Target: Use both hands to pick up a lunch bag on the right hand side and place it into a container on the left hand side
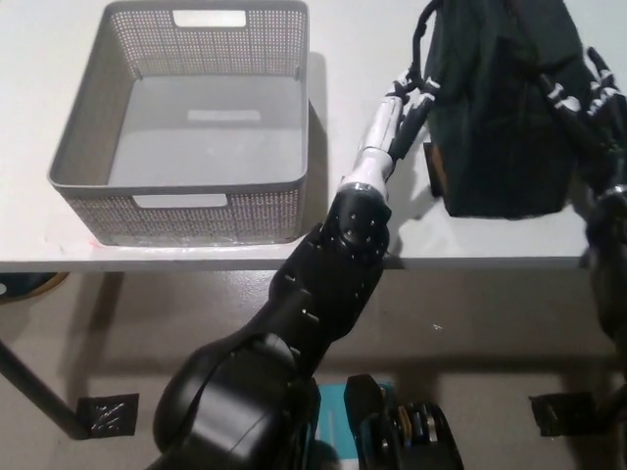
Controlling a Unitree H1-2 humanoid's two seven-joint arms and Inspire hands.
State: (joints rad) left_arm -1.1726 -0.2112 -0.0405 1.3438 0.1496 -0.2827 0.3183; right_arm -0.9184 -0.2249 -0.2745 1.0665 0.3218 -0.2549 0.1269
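We see the white left hand (409, 90) pressed flat against the left side of the dark green fabric lunch bag (498, 103), its fingers (427, 86) spread against the cloth by the looped carry strap and not curled around anything. The black right hand (586, 98) lies against the bag's right side, its fingers (560, 93) splayed over the fabric there, so the bag sits clamped between the two hands.

The bag stands upright on the right part of the white table (323, 250), near its front edge. It is boxy and soft-sided, with a small brown tag on its lower left face. The grey perforated plastic basket (181, 201) with handle cut-outs stands on the table's left part, well apart from the bag.
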